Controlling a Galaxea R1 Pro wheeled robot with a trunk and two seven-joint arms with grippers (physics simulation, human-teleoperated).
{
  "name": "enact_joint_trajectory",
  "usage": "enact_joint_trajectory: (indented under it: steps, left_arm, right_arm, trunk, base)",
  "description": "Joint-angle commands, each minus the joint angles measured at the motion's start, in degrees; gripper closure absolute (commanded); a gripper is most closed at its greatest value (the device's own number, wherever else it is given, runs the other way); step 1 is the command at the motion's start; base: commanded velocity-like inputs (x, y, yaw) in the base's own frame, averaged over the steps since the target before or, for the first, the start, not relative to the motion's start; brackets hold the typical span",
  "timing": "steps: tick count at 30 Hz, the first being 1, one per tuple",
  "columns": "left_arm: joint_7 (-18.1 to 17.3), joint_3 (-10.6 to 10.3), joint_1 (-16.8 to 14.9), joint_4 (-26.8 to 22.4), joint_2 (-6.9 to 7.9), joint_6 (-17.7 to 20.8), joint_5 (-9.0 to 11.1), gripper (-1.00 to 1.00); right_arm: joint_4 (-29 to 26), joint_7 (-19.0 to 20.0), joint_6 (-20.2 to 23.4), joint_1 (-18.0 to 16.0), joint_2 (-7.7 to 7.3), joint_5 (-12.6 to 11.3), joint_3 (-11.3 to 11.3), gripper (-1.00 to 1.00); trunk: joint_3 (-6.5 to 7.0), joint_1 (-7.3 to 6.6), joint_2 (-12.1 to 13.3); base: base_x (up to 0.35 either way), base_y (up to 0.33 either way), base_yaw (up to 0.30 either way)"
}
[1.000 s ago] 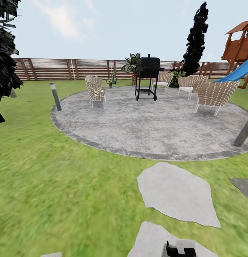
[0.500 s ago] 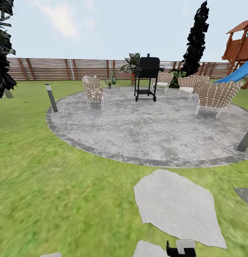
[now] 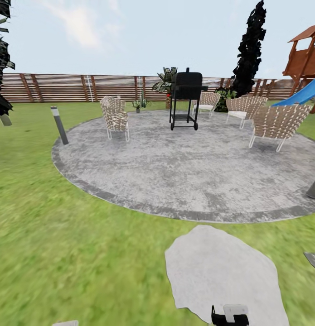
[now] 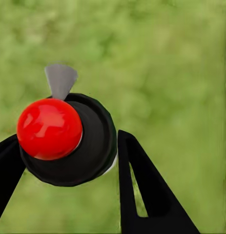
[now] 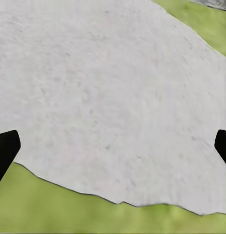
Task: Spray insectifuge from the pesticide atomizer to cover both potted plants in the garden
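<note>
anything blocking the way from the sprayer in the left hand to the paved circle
nothing visible: just green lawn and a flat grey stepping stone before the mottled grey paved round. wicker chairs and a black grill stand farther back on it.

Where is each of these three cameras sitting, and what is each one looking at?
Head view: high on the robot, facing the mottled grey paved round and black barbecue grill.
Left wrist view: along the left gripper, shut on a red-capped black atomizer above grass.
Right wrist view: the open right gripper over the pale grey stepping stone, shared with the head view.
</note>
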Motion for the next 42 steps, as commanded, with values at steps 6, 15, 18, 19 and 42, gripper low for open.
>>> enact_joint_trajectory:
  steps: [6,15,18,19,42]
  left_arm:
    - [-0.1,0.3,0.0,0.1,0.02,-0.2,0.0,1.00]
    - [-0.1,0.3,0.0,0.1,0.04,-0.2,0.0,1.00]
    - [-0.1,0.3,0.0,0.1,0.05,-0.2,0.0,1.00]
    - [-0.1,0.3,0.0,0.1,0.07,-0.2,0.0,1.00]
    - [-0.1,0.3,0.0,0.1,0.18,-0.1,0.0,1.00]
  right_arm:
    - [0.0,-0.3,-0.1,0.0,0.02,0.6,-0.4,-1.00]
    - [0.0,-0.3,-0.1,0.0,0.02,0.6,-0.4,-1.00]
    - [0.0,-0.3,-0.1,0.0,0.02,0.6,-0.4,-1.00]
    - [0.0,-0.3,-0.1,0.0,0.02,0.6,-0.4,-1.00]
    - [0.0,-0.3,-0.1,0.0,0.02,0.6,-0.4,-1.00]
  trunk:
    - [-0.05,0.02,0.0]
    - [-0.05,0.02,0.0]
    - [-0.05,0.02,0.0]
    - [-0.05,0.02,0.0]
    - [-0.05,0.02,0.0]
  base:
    - [0.316,-0.125,0.000]
    - [0.316,-0.125,0.000]
    - [0.316,-0.125,0.000]
    - [0.316,-0.126,0.000]
    - [0.316,-0.125,0.000]
